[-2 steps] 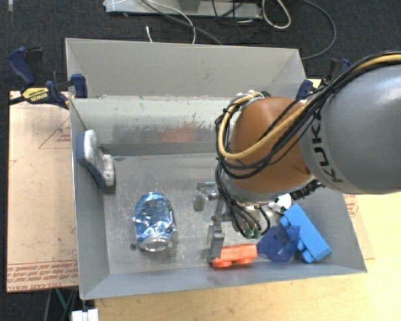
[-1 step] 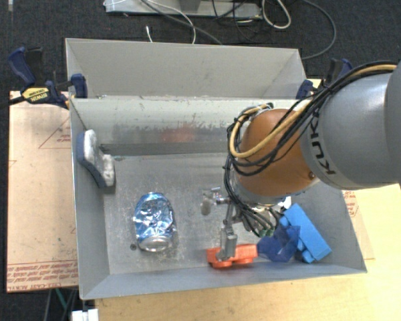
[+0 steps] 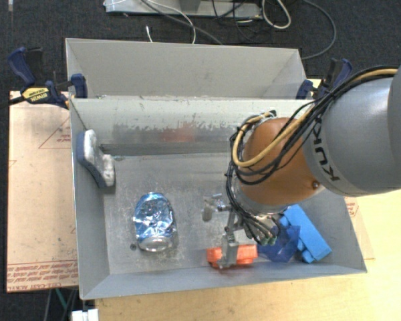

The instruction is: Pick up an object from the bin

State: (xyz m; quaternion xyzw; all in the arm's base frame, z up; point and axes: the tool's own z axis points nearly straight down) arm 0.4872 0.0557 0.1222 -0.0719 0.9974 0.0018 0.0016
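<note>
Pincer (image 3: 230,245) low near bin (image 3: 187,172) front wall, directly over small orange block (image 3: 246,255); grip state unclear.

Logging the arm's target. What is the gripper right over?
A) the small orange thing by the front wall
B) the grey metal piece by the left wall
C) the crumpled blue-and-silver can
A: the gripper sits over the small orange thing by the front wall; the crumpled can and the grey metal piece lie well apart from it.

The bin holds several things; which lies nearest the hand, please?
The small orange piece by the front wall, under the hand; the blue block and crumpled can lie farther.
</note>
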